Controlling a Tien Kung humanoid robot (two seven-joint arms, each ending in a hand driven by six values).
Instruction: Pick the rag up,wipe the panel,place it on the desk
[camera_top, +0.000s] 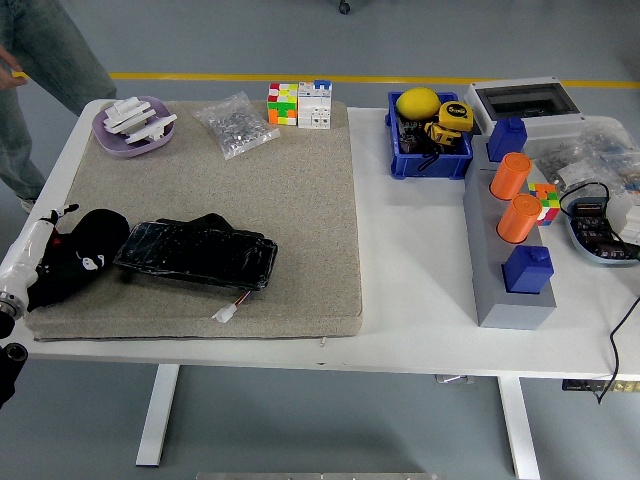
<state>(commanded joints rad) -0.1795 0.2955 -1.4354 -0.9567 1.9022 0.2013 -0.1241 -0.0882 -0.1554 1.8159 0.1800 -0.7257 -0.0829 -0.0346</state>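
Note:
The black rag (88, 252) lies bunched at the left end of the beige mat (300, 220). Right beside it lies the panel (197, 255), a flat dark slab in shiny wrap, with a small white plug (225, 314) on a wire at its near edge. My left arm's white wrist (28, 255) comes in from the left edge, and the left hand (60, 262) is at the rag's left side, black against black. The right arm is out of view.
On the mat's far edge are a purple bowl (135, 130), a bag of small parts (235, 125) and a colour cube (283, 103). To the right stand a blue bin (430, 150) and a grey block with orange cylinders (510, 235). A person's leg (50, 50) is at top left.

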